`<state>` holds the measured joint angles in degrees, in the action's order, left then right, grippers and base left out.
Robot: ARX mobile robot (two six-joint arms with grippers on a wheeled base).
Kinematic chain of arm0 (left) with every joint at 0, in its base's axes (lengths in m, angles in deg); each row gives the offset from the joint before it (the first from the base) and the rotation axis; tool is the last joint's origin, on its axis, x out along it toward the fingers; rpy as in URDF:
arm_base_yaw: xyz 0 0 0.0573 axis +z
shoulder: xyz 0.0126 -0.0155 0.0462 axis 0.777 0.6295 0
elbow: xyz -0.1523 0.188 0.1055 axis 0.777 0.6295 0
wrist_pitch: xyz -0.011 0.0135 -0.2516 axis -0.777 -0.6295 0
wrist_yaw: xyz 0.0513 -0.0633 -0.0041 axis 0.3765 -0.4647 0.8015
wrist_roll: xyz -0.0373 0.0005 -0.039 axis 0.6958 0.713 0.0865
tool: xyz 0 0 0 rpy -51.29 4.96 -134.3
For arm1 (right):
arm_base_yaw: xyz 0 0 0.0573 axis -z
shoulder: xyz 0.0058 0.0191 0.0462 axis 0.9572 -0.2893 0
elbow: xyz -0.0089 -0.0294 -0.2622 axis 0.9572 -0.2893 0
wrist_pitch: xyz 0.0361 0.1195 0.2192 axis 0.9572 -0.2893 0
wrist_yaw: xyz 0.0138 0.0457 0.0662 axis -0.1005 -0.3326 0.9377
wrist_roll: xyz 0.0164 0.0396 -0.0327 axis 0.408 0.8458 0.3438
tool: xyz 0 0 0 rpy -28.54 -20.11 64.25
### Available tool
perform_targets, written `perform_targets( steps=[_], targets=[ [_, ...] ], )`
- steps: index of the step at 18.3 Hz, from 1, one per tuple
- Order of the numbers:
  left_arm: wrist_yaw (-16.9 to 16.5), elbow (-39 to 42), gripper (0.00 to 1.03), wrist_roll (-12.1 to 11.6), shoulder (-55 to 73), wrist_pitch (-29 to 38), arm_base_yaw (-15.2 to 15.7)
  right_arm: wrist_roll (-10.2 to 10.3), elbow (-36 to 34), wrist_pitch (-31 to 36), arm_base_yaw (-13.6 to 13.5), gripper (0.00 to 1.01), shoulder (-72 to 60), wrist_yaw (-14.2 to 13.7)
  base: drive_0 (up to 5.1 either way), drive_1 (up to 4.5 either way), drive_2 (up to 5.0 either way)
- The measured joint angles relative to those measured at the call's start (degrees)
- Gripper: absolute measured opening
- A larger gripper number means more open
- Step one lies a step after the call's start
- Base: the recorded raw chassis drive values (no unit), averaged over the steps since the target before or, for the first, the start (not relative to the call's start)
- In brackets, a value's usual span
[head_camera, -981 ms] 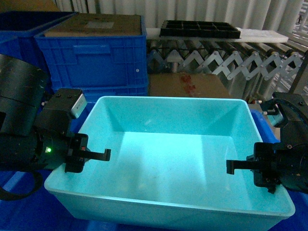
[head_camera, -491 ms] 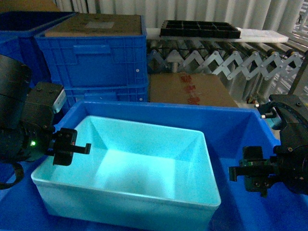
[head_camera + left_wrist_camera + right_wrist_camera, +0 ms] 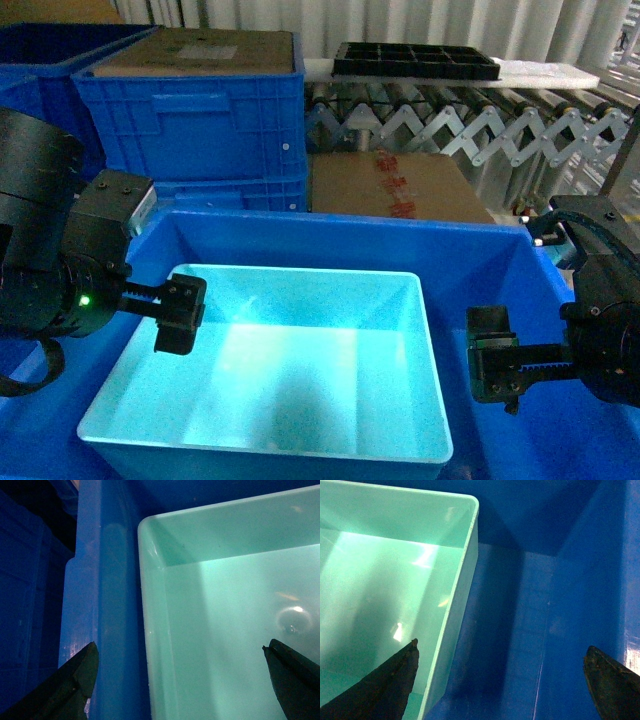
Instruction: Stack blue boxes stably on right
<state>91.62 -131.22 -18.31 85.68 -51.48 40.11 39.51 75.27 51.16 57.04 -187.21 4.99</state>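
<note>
The light turquoise tub (image 3: 300, 400) sits level inside the larger dark-blue crate (image 3: 480, 270), pushed toward the crate's left side, with a blue gap on its right. My left gripper (image 3: 180, 315) hovers open over the tub's left rim. In the left wrist view its jaws (image 3: 182, 680) straddle the tub (image 3: 240, 605) wall, with one finger above the crate (image 3: 110, 605) edge. My right gripper (image 3: 495, 368) is open over the gap. Its jaws (image 3: 502, 682) span the tub's (image 3: 380, 580) right wall and the crate (image 3: 545, 605) floor. Neither gripper holds anything.
Stacked blue crates (image 3: 200, 120) topped with cardboard (image 3: 200, 50) stand at the back left. A brown cardboard box (image 3: 395, 185) sits behind the crate. Beyond it runs a roller conveyor (image 3: 470, 125) carrying a black divided tray (image 3: 415, 60).
The tub dropped from close up between both grippers into the dark-blue crate and now lies level. Both grippers let go of it. The left gripper shifted right over its rim.
</note>
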Motion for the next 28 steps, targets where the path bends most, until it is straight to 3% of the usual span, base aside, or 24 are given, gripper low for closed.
perform_targets(
  steps=[1, 2, 5, 7, 9, 10, 12, 13, 14, 15, 16, 17, 18, 28],
  targets=[
    [0.13, 1.97, 0.94, 0.46, 1.57, 10.21, 0.17, -1.75, -2.95, 15.12, -0.39, 0.92, -2.73, -4.31, 0.0, 0.00, 0.0],
    [-0.48, 7.67, 0.82, 1.70, 4.74, 29.40, 0.79, -4.50, -8.31, 30.58, 0.26, 0.79, -5.92, -9.49, 0.0, 0.00, 0.0],
    [-1.70, 22.51, 0.57, 2.71, 1.88, 49.57, 3.52, -6.51, -20.68, 46.80, 4.37, 0.53, -1.29, -9.51, 0.0, 0.00, 0.0],
    [-3.15, 26.21, 0.35, 3.08, -8.74, 55.30, 4.33, -6.93, -23.17, 49.79, 5.66, 0.33, 8.04, -7.19, 0.0, 0.00, 0.0],
    [-4.52, 33.00, 0.11, 3.08, -13.97, 53.83, 5.46, -7.48, -29.62, 48.15, 7.76, 0.07, 13.86, -4.96, 0.0, 0.00, 0.0],
    [-4.92, 35.91, 0.02, 3.28, -17.29, 53.44, 6.32, -7.69, -31.39, 48.48, 9.16, 0.02, 18.73, -4.31, 0.0, 0.00, 0.0],
    [-6.08, 39.01, 0.02, 3.32, -27.17, 54.34, 7.13, -7.72, -33.86, 45.57, 10.34, 0.02, 28.30, -2.10, 0.0, 0.00, 0.0],
    [-9.22, 40.83, 0.02, 3.30, -30.73, 51.63, 9.57, -7.72, -35.43, 42.12, 11.13, 0.02, 31.98, -1.79, 0.0, 0.00, 0.0],
    [-9.53, 42.21, 0.02, 3.32, -33.53, 49.18, 10.78, -7.72, -36.20, 39.67, 11.47, 0.02, 34.84, -1.51, 0.0, 0.00, 0.0],
    [-9.60, 43.34, 0.02, 3.37, -37.51, 46.62, 11.08, -7.72, -36.89, 36.06, 14.58, 0.02, 39.91, 2.23, 0.0, 0.00, 0.0],
    [-9.77, 44.09, 0.02, 3.37, -41.31, 44.22, 10.97, -7.72, -37.16, 32.87, 15.96, 0.02, 43.76, 2.86, 0.0, 0.00, 0.0],
    [-9.77, 44.48, 0.02, 3.37, -44.24, 41.66, 10.97, -7.72, -37.00, 26.64, 16.20, 0.02, 48.44, 2.91, 0.0, 0.00, 0.0],
    [-9.77, 44.30, 0.02, 3.37, -49.44, 34.71, 10.97, -7.72, -37.03, 22.56, 16.15, 0.02, 53.46, 3.13, 0.0, 0.00, 0.0],
    [-9.92, 46.16, 0.02, 3.37, -71.71, 17.07, 10.86, -7.72, -37.75, 6.03, 16.15, 0.02, 72.41, 3.23, 0.0, 0.00, 0.0]
  ],
)
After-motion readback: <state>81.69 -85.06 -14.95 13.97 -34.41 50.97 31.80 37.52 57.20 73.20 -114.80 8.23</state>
